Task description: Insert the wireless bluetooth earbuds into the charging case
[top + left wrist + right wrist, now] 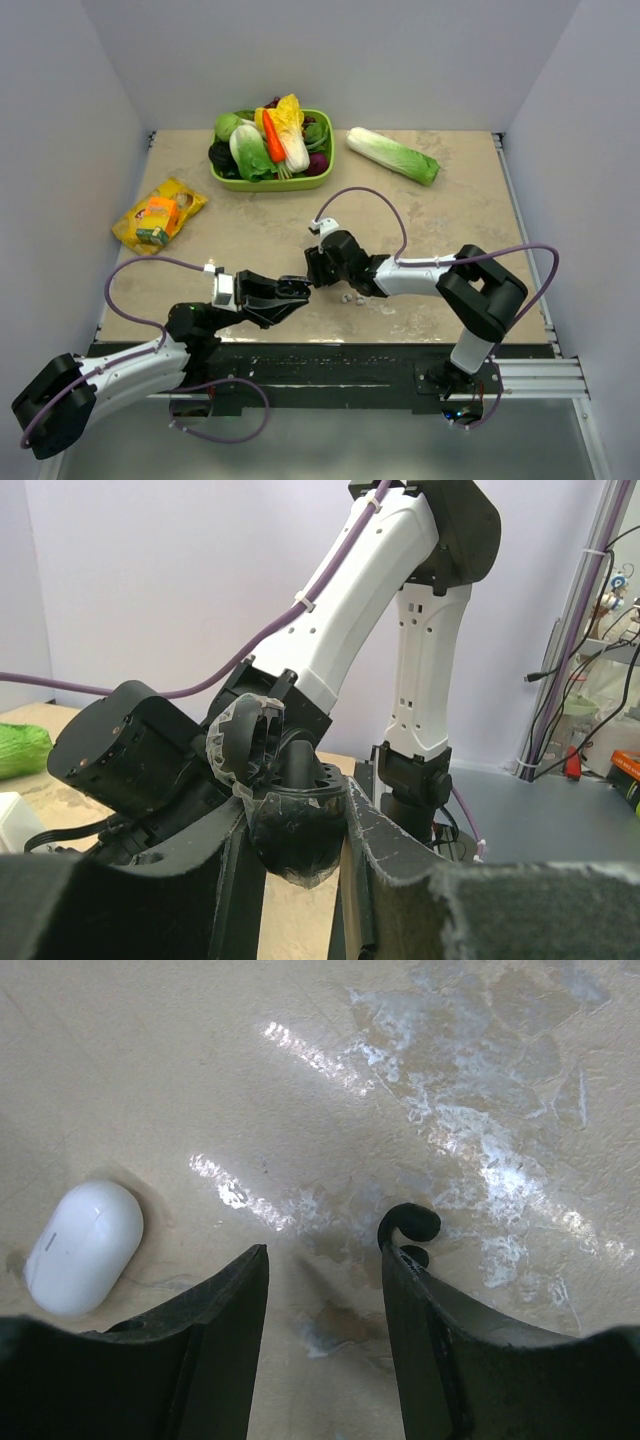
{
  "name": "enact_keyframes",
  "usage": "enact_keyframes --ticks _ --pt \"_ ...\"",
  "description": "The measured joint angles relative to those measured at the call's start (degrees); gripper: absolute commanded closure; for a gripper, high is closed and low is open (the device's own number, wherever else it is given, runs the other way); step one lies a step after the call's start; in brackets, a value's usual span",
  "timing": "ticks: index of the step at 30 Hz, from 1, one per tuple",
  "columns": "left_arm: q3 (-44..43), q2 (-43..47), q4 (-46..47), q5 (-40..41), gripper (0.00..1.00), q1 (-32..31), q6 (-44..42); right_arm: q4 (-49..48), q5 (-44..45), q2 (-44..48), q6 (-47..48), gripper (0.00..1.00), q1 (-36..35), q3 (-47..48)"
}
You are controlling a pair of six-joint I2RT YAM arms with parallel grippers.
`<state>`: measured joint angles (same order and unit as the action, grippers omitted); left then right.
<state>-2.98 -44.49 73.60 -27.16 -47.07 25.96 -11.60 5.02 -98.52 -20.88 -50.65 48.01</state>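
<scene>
Beige tabletop (450, 220) carries everything; only opening the case is complete. Right pincer (325, 1260) hangs empty, jaws moderately apart, with a white oval thing lying just beside one finger. Left pincer (297, 288) sits narrow around the open black charging case (296, 845). A small black curled piece, apparently an earbud (347, 298), lies loose near the right arm; both insertions remain.

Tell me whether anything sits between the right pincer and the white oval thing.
Nothing visible does. The white oval thing lies on bare table beside the open right pincer, apart from it; a small black curled piece sits at its other finger.
</scene>
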Motion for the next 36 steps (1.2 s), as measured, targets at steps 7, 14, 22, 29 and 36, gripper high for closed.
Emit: enact_keyframes --ticks 7,14,22,29,36 --pt "0.0 0.15 0.0 0.2 1.0 0.0 0.0 -0.04 1.4 0.0 -0.07 0.48 0.42 0.0" --pt "0.0 0.13 0.0 0.37 1.0 0.0 0.0 -0.02 4.44 0.0 -0.13 0.5 0.48 0.0" --pt "0.0 -0.28 0.0 0.42 1.0 -0.28 0.02 0.92 9.35 -0.11 0.11 0.55 0.66 0.85" --pt "0.0 -0.9 0.0 0.42 1.0 -0.28 0.04 2.34 12.83 -1.86 0.59 0.62 1.29 1.88" --pt "0.0 -0.94 0.0 0.42 1.0 -0.33 0.13 3.32 13.97 -2.49 0.83 0.64 1.27 1.95"
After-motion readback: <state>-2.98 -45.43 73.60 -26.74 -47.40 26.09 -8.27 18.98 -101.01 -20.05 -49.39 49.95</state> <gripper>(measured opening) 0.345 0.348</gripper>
